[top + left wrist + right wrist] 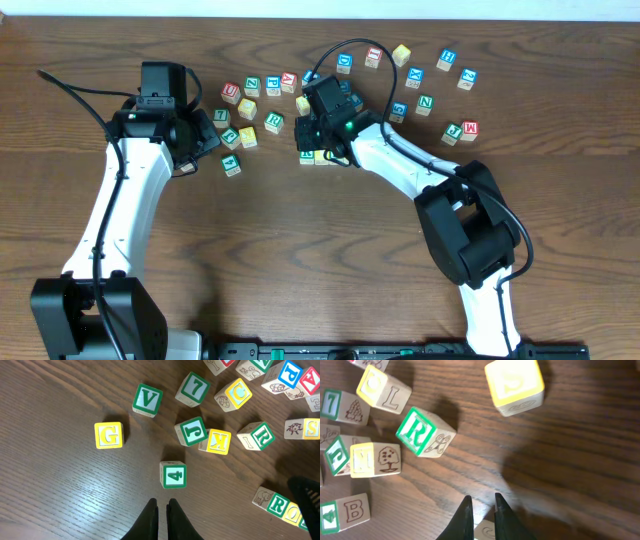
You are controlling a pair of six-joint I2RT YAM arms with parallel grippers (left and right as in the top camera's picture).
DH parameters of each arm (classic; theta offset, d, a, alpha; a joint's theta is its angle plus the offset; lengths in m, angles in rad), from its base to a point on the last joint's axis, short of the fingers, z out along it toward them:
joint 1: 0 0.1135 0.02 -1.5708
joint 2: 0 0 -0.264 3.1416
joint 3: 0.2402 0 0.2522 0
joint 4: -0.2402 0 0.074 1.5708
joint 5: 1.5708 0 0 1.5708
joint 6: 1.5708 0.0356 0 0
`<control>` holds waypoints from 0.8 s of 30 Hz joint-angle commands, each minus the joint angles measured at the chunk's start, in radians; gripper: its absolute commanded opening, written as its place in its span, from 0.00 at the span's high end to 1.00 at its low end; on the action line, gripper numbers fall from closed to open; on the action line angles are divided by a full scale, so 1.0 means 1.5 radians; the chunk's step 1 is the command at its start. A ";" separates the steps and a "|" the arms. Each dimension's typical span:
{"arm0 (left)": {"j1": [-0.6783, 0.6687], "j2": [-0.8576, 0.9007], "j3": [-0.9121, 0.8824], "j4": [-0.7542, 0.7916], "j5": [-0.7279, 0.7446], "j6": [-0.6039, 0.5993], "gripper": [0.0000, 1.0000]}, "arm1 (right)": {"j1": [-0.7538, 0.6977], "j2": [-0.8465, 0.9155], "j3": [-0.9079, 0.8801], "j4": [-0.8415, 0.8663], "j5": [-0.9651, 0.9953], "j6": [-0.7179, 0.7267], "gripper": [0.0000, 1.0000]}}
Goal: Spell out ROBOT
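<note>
Over near the middle of the table [300,250], the right gripper [482,498] hangs low with its fingers nearly together, just a sliver of gap between them. A pale cube [486,531] peeks out under the tips, and I can't tell if they touch it. Left wrist cam shows the start of the word: a green R cube [276,504] with a yellow O cube [293,513] pressed against its side, right by the dark right claw. A second R cube [420,431] sits loose just ahead of those fingers. The left gripper [162,502] is pinched closed over bare wood, with a green 4 cube [173,474] just in front of it.
</note>
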 commanded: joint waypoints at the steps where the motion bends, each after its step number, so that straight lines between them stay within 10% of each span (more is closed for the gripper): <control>1: 0.002 -0.009 -0.011 0.001 -0.011 0.004 0.91 | -0.013 -0.004 0.007 0.002 -0.030 -0.022 0.90; 24: 0.002 -0.009 -0.011 0.002 -0.011 0.004 0.91 | -0.085 -0.033 0.009 -0.065 -0.016 -0.025 0.89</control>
